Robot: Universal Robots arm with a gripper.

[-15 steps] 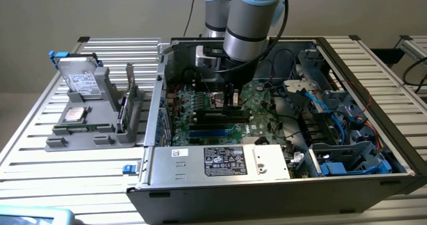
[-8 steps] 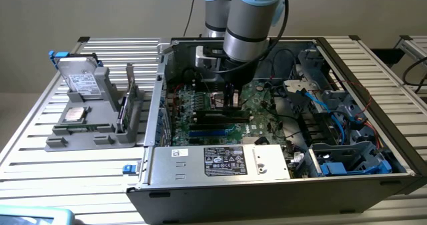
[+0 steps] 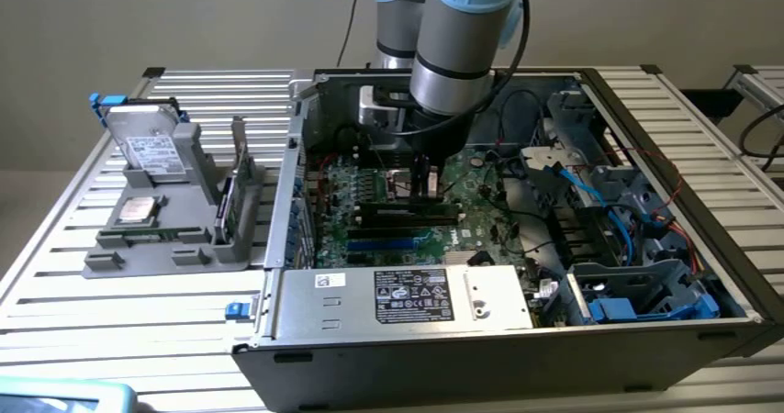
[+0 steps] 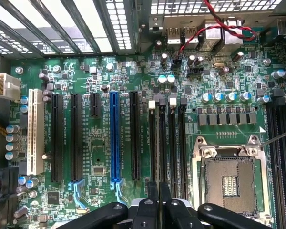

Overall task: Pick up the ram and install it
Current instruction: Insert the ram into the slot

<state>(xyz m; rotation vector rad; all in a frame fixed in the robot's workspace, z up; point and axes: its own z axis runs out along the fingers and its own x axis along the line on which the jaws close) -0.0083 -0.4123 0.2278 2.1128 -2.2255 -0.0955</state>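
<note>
The black gripper [image 4: 158,191], fingers pressed together, is seen above long black memory slots [image 4: 173,143]; the surrounding grey case [image 3: 490,367] is given by the exterior view.

I make out the ram [image 3: 398,214] as a long, narrow strip standing on edge on the motherboard [image 3: 359,191], inside the open case [image 3: 490,362]. It runs lengthwise across the exterior view, parallel to the blue slot [image 3: 386,240] and just behind it. Its broad face is turned toward that camera and looks mostly dark, as a row of black chips would, with only a hint of green board along it. It sits upright and level, not tilted, in line with the memory slots. It is probably down in a slot, but from this angle I cannot tell whether it is fully seated.
</note>
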